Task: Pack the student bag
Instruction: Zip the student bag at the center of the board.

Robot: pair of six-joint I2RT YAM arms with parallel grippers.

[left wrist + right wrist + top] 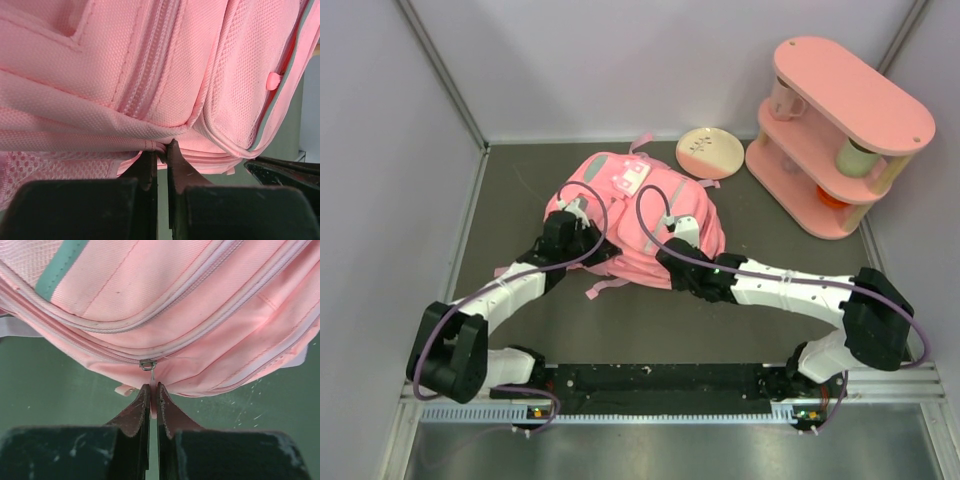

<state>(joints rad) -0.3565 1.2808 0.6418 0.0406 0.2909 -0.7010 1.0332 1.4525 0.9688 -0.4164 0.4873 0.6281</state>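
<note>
One pink, grey-striped student bag [623, 215] mid-frame; my left jaws pinch its seam, right jaws its zip pull [148, 365]

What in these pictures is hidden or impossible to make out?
Inside the student bag: every view, pink fabric hides it.
Most of the zipper pull: right wrist view, right end effector covers it.
Things on the shelf: top view, upper tiers partly hide them.

One pink student bag [605, 175]. One round plate [710, 152]. One pink tiered shelf [850, 90] holding three items: one mug [788, 100], one pale cylinder [858, 157], one orange object [830, 197]. Two robot arms: left arm [510, 290], right arm [790, 290].
</note>
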